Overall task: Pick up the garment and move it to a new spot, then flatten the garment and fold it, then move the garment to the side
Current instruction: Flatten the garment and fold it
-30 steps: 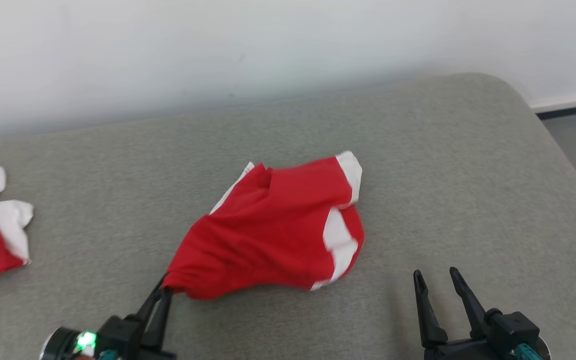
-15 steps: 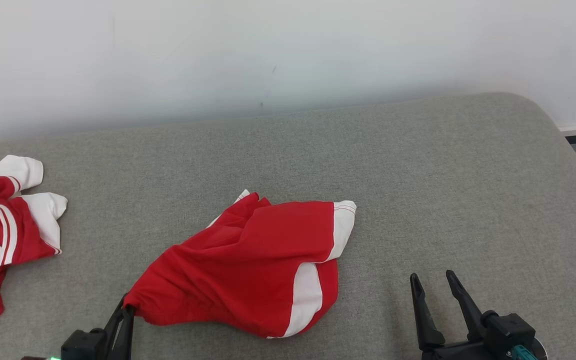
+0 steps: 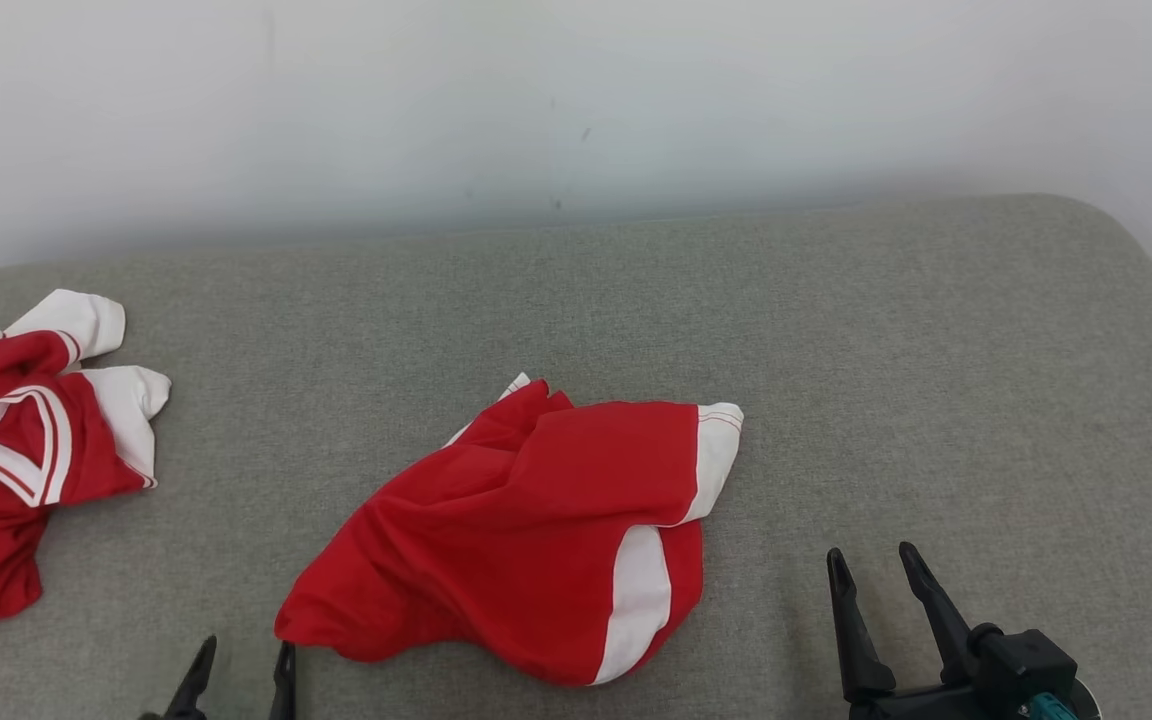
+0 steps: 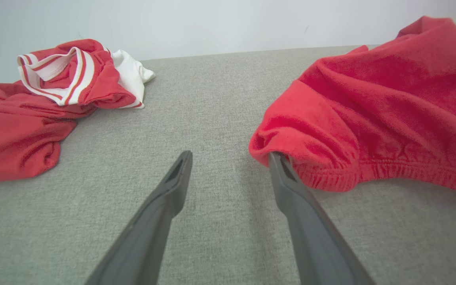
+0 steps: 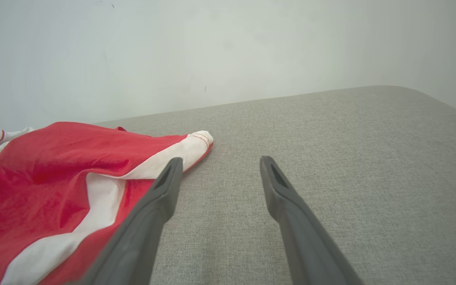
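Our left gripper [image 3: 244,668] sits at the near left edge of the head view, two dark fingertips rising side by side and pointing far. Its fingers [image 4: 164,206] stand spread wide in the left wrist view. Our right gripper [image 3: 871,572] is low at the near right, jaws parted, fingers [image 5: 299,229] leaning slightly left, with the dark wrist housing [image 3: 1026,660] behind them.

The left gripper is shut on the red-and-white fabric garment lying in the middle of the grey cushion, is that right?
No. The left gripper is open, jaws apart, one finger just touching the edge of the red-and-white fabric garment in the middle of the grey cushion. The left wrist view shows it.
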Motion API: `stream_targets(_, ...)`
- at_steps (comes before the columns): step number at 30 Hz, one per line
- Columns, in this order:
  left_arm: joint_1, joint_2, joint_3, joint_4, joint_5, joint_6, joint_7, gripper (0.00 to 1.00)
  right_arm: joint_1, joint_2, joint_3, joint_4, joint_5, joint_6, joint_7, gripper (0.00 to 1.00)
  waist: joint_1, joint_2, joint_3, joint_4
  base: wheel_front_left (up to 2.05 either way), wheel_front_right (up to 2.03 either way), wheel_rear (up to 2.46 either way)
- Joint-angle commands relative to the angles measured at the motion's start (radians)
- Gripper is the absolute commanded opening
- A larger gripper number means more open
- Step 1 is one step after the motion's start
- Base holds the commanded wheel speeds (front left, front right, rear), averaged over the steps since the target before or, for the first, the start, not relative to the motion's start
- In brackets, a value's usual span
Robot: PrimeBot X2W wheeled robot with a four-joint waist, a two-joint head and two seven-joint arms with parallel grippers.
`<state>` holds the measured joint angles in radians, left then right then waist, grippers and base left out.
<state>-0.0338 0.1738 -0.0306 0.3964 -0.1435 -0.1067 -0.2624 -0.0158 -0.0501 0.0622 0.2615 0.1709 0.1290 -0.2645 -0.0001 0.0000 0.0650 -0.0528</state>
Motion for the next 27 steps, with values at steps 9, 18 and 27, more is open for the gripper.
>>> stream_targets(9,0.096,-0.052,0.007,-0.027,0.028,-0.009,-0.002,1.0,0.009,0.0,0.007,0.002,-0.006,0.003,-0.002,1.0,0.0001,0.0,-0.006,0.015,0.0,0.0,0.0)
stream_targets(18,0.129,-0.097,-0.108,-0.055,0.018,-0.024,-0.002,1.0,0.009,0.0,0.004,0.005,-0.009,0.003,-0.002,1.0,0.0001,0.0,-0.007,0.006,0.0,0.0,0.0)
stream_targets(27,0.015,-0.113,-0.365,0.037,-0.064,-0.023,-0.002,1.0,-0.014,0.0,0.023,0.004,-0.01,0.004,-0.002,1.0,0.0001,0.0,0.005,-0.042,0.0,0.0,0.0)
